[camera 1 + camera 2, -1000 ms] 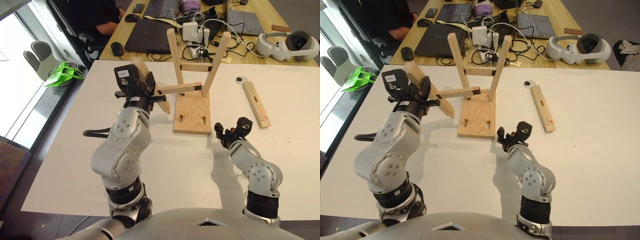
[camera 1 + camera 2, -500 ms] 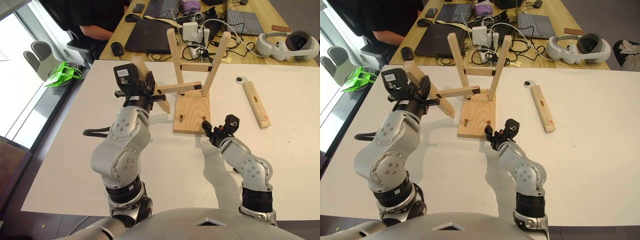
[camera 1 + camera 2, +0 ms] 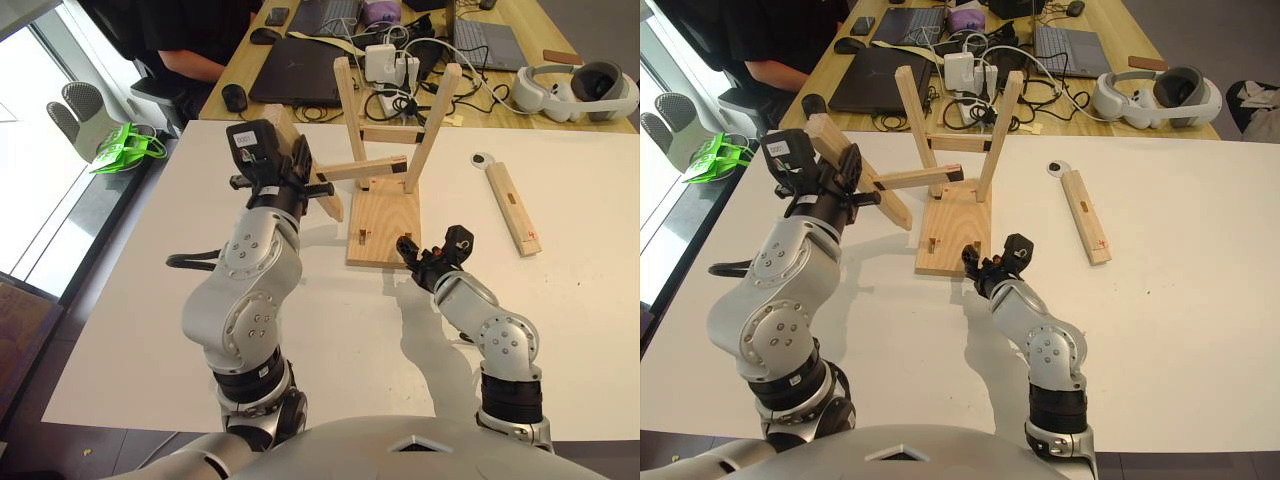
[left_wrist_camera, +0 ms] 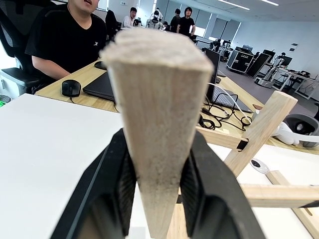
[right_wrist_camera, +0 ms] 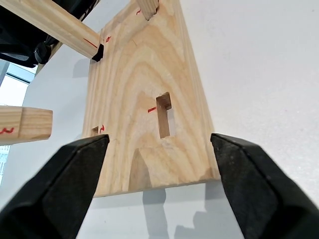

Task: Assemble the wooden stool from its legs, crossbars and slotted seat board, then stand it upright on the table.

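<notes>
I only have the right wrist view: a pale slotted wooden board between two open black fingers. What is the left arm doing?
Observer: The left gripper is shut on a pale square-section wooden leg, held tilted above the white table, to the left of the slotted seat board.
Operator: Are any legs in the board yet?
Observer: Two upright wooden legs stand at its far edge, joined by a short crossbar.
Operator: Any loose parts to fit?
Observer: One flat wooden bar lies on the table to the right of the board.
</notes>
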